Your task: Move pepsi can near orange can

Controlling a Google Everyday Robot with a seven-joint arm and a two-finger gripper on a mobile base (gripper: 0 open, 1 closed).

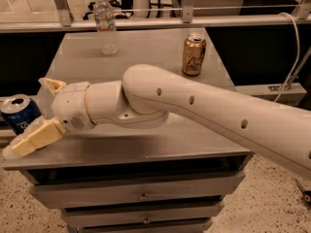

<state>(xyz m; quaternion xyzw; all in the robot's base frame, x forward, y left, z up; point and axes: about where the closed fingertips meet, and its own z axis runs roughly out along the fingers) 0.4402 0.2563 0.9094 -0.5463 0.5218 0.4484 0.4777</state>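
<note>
Nearest the camera, the grey drawers (141,196) under the worktop (160,47) are showing two small round knobs and no writing. Just above them, at the worktop's near left corner, I am holding my gripper (29,115) with its jaws released and spread wide, one cream finger (31,139) lying low along the front edge and the other (51,85) sitting higher and farther back. The pepsi can (17,113) is standing between them, dark blue with a silver top. My lower finger is covering its base, and I cannot read the bit of white lettering that is showing, nor tell whether either finger is touching it. My pale arm (194,106) is stretching across the worktop from the right. Beyond it, well apart from the blue can, the orange can (194,55) is standing upright near the far right edge, its dark cursive markings too faint to read. Farther left, a clear water bottle (106,25) is standing by the back edge, its label unreadable, with a metal rail (146,22) running behind.
</note>
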